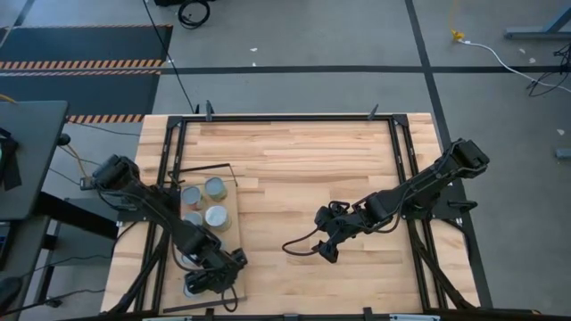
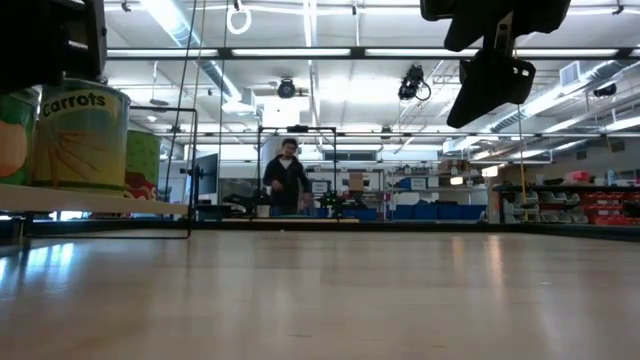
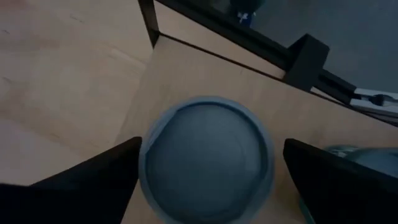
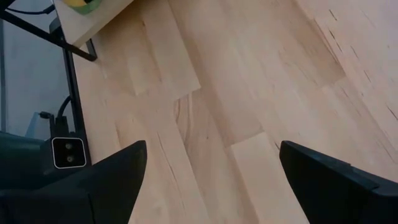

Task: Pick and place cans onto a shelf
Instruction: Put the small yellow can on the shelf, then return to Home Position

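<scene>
While straddling grey-lidded can (image 3: 206, 158) on shelf (image 3: 180, 68) near its front end, left gripper (image 3: 211, 171) spread wide, not gripping. Could nudge neighbouring can (image 3: 364, 154) if lifted skewed. Right gripper (image 4: 211, 180) open, empty over table.

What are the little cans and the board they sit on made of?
The cans look like metal: their round lids are silvery-grey with a dull sheen, and one wears a printed, probably paper, "Carrots" label. The shelf looks like pale, smooth plywood with a matte face, and it has a thin black frame, likely metal.
</scene>
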